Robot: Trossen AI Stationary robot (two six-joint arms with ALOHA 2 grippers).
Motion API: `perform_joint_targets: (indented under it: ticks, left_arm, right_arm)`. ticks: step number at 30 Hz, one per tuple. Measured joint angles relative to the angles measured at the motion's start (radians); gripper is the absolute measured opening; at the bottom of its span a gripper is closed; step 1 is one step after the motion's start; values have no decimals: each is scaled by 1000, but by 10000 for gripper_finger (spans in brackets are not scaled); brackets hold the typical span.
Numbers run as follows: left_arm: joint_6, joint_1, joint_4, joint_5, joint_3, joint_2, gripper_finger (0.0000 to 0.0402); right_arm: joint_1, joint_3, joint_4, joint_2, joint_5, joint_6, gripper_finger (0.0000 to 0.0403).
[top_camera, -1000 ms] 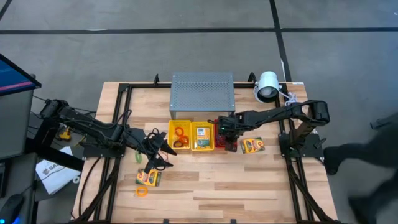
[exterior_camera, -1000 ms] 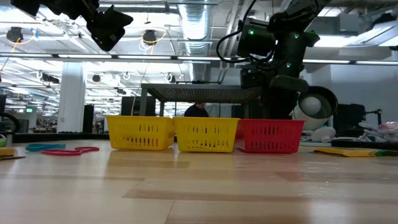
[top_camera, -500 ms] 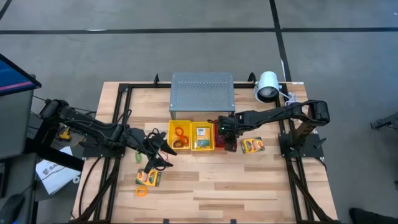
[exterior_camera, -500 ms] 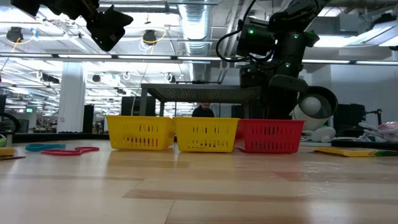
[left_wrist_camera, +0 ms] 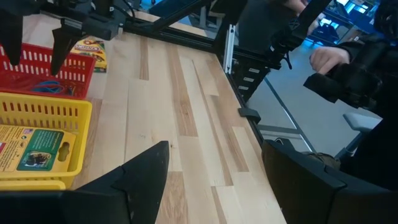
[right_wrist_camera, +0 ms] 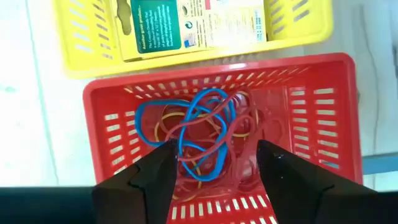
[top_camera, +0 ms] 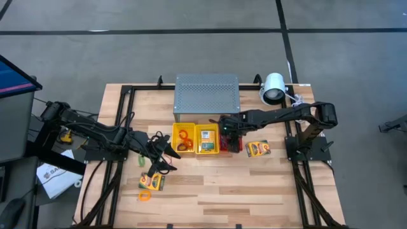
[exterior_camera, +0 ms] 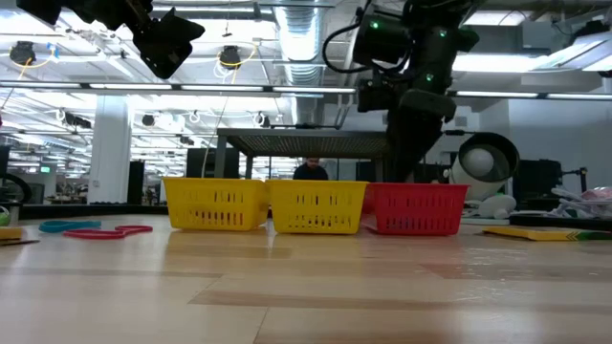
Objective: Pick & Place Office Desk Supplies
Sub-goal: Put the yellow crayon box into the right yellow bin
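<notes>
My right gripper [right_wrist_camera: 214, 180] hangs open, pointing down, just above the red basket [right_wrist_camera: 99, 130], which holds a tangle of blue, red and yellow band loops [right_wrist_camera: 199, 134]. In the high view this gripper [top_camera: 227, 131] is over the same red basket [top_camera: 231, 147]. My left gripper [left_wrist_camera: 217, 180] waits open and raised left of the baskets [top_camera: 164, 154], touching nothing. One yellow basket [top_camera: 207, 139] holds a yellow-and-green card box [right_wrist_camera: 186, 22]; the other [top_camera: 184, 139] holds orange bands. Card boxes lie flat on the table at right [top_camera: 257, 149] and near left [top_camera: 152, 182].
The big grey perforated box [top_camera: 206, 97] stands behind the baskets, with a white round object [top_camera: 273, 88] at the far right. An orange band [top_camera: 145, 195] and other bands [exterior_camera: 96, 229] lie on the table's left. A person's hand [left_wrist_camera: 329, 59] shows beyond the table's near edge.
My right gripper has risen from inside the red basket to just above its rim. The bands stay lying in the basket.
</notes>
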Motion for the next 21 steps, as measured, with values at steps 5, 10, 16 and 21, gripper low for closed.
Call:
perform_joint_targets:
  ticks: [5, 10, 16, 21]
  left_arm:
    - [0, 0, 0, 0, 0, 0, 254]
    - [0, 0, 0, 0, 0, 0, 254]
    - [5, 0, -2, 0, 0, 0, 254]
    - [9, 0, -4, 0, 0, 0, 254]
  right_arm:
    - [0, 8, -22, 0, 0, -1, 209]
    - [1, 8, -45, -8, 0, 0, 209]
    - [8, 8, -33, -76, 33, 1, 209]
    - [16, 8, -27, -164, 66, 8, 209]
